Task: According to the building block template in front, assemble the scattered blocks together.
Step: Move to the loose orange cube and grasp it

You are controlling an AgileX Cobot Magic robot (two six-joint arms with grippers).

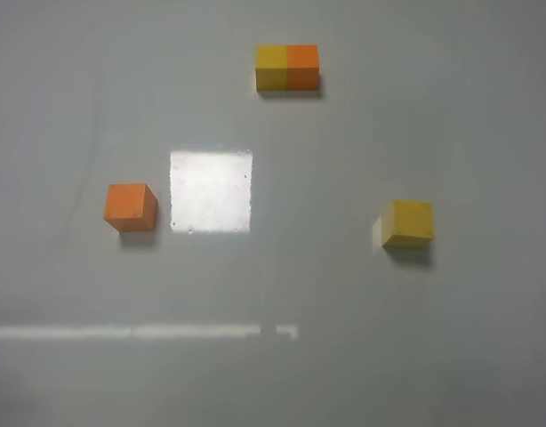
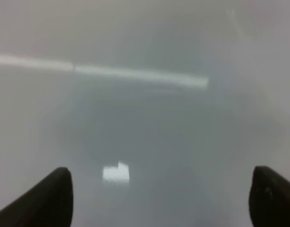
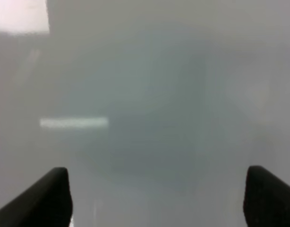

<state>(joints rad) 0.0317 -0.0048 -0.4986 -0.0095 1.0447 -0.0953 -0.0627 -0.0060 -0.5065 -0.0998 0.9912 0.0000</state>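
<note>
Looking down from both wrists, I see only blurred pale grey counter (image 1: 282,382). My left end effector (image 2: 161,201) has its two dark fingers spread wide with nothing between them, and my right end effector (image 3: 159,198) stands just as open, gripping nothing. From the high view, the building block template (image 1: 287,68), a small bar of two joined cubes, lies at the far side of the counter, a little right of the middle, with its yellow half on the left and its orange half on the right. The plain orange wooden cube (image 1: 131,206) sits alone on the left, just beside a bright square reflection (image 1: 211,190). The mustard yellow wooden cube (image 1: 408,222) sits on the right, its pale cream side turned toward the middle. These two cubes are well apart from each other and from the template. A thin light streak (image 1: 140,332) crosses the counter nearer to me.
</note>
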